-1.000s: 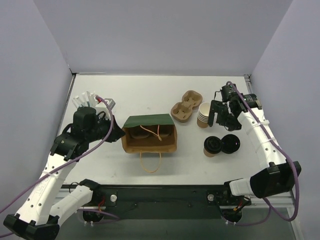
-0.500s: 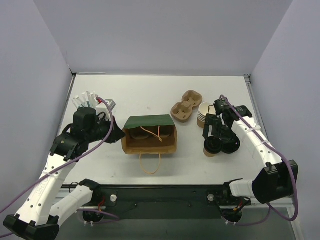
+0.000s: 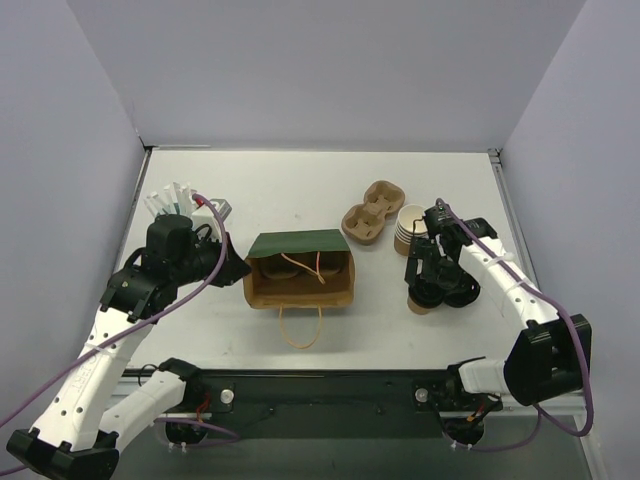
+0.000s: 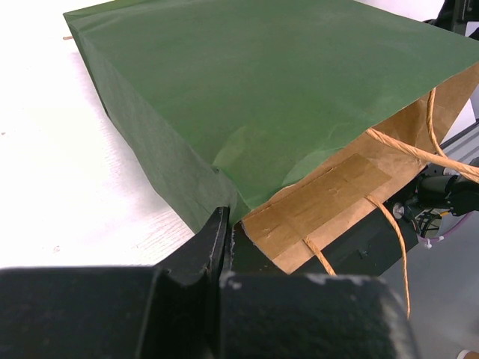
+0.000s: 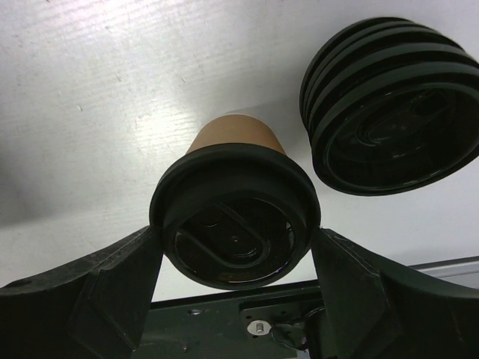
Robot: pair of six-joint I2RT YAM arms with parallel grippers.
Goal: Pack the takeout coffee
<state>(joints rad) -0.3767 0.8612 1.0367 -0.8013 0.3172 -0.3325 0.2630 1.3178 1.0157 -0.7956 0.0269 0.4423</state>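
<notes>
A robotics lab cell is shown: a white table [image 3: 280, 190] is boxed in by pale lilac wall panels [image 3: 330, 70], a white-and-black left arm [image 3: 90, 360] and right arm [image 3: 510, 285] are bolted at the near edge, purple cables [image 3: 217, 255] are trailed over them, a green-topped brown paper bag [image 3: 300, 270] is set out mid-table.

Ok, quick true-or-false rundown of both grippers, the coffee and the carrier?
The right gripper's fingers sit either side of the takeout coffee's lid. True.
The left gripper pinches the paper bag's rim. True.
The takeout coffee is inside the paper bag. False: it stands on the table beside a stack of black lids.
The cup carrier holds two cups. False: the cup carrier looks empty.
</notes>
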